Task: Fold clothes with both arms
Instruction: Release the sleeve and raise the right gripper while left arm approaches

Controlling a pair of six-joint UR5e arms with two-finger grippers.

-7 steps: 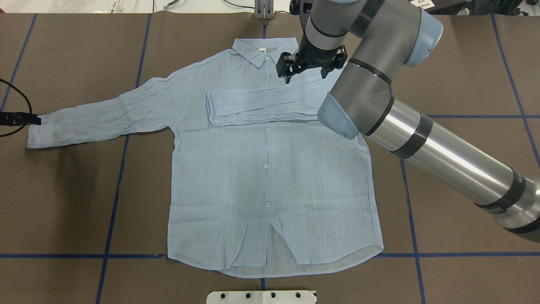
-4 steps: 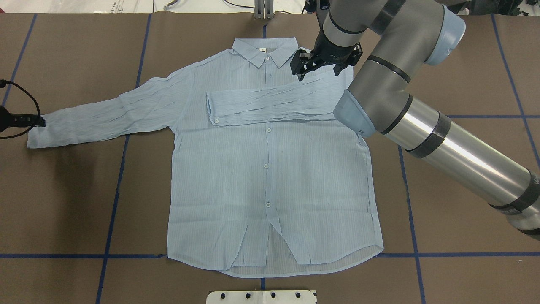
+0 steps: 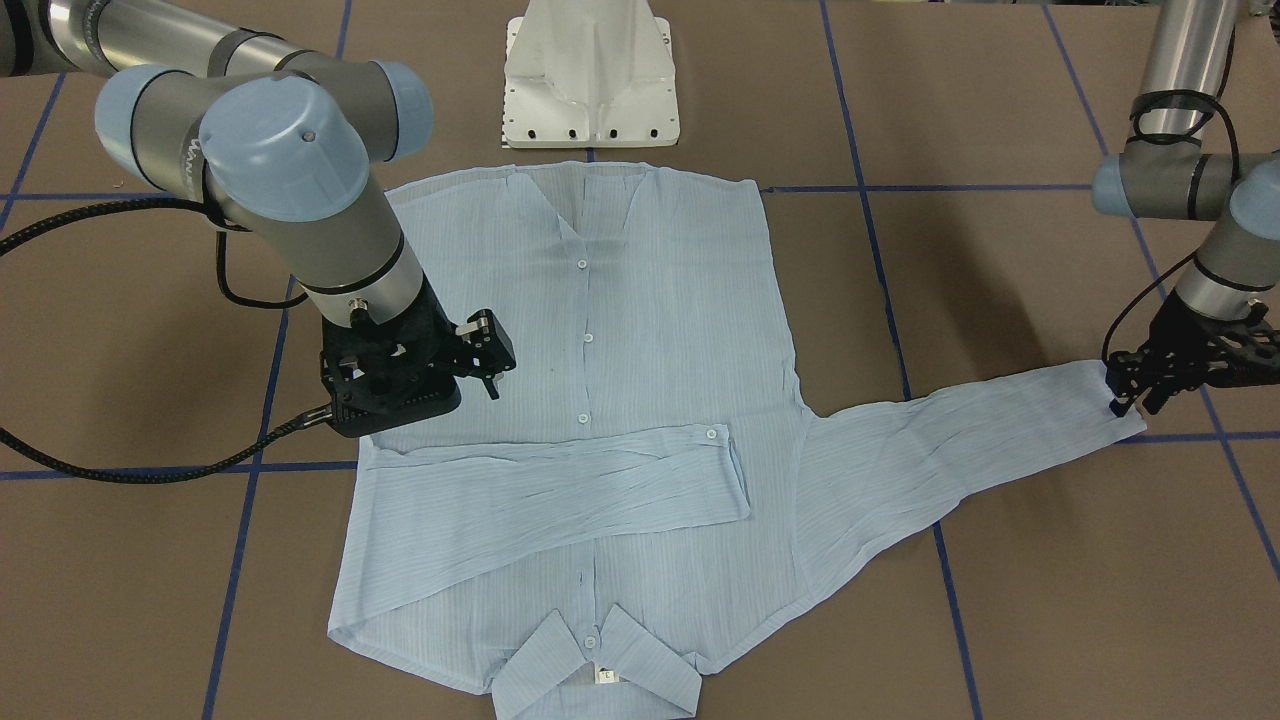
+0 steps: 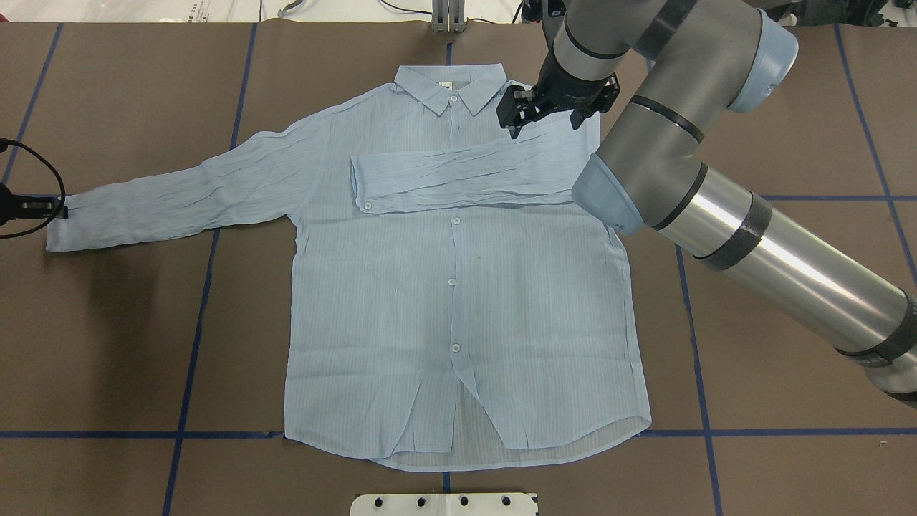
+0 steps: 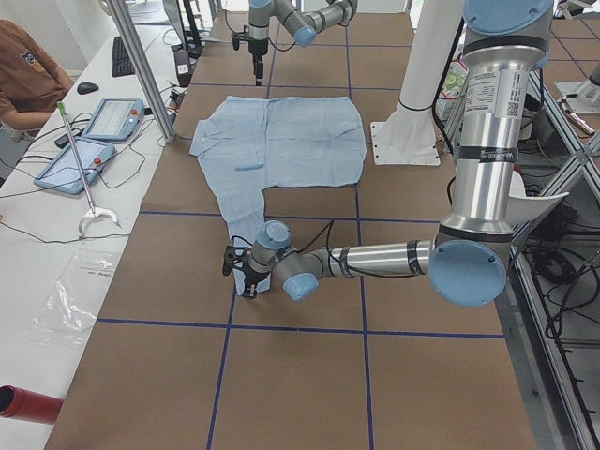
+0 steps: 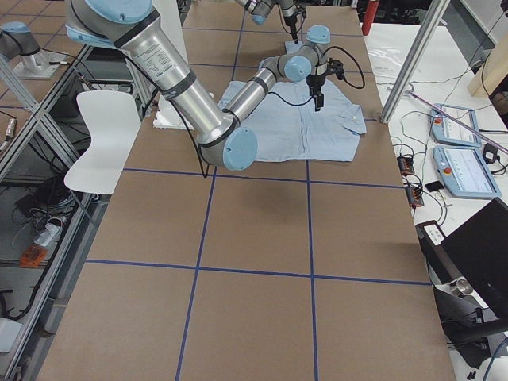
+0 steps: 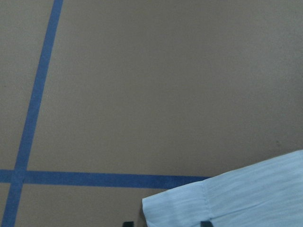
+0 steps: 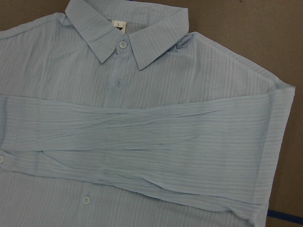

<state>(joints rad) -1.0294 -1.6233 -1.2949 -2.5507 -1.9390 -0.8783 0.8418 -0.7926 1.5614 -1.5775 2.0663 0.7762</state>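
Brown paper with blue tape lines is covering the table (image 3: 1050,600). The light blue, finely striped, long-sleeved button-up shirt (image 3: 620,330) is lying flat on it, buttons up.

Nearest me: its collar (image 3: 600,660) with the white neck label. Just beyond, one sleeve (image 3: 560,485) is lying folded across the chest, cuff button showing. The outstretched sleeve (image 3: 950,450) is running sideways over bare table.

The left arm's black two-finger gripper (image 3: 1132,402) is sitting low at that sleeve's cuff (image 7: 199,205). Its fingertips (image 7: 204,222) are showing apart in the wrist view, one over the cuff, one beside it, nothing pinched. The right arm's black two-finger gripper (image 4: 543,115) is hovering over the shoulder by the folded sleeve, fingers spread, carrying nothing.

Farthest: the hem, then the white pedestal base (image 3: 590,80).

Judging the cloth: thin, light, limp, creasing easily. It is likely to drape and drag rather than hold shape. The best hold looks like the doubled cuff edge, stiffer than the sleeve.
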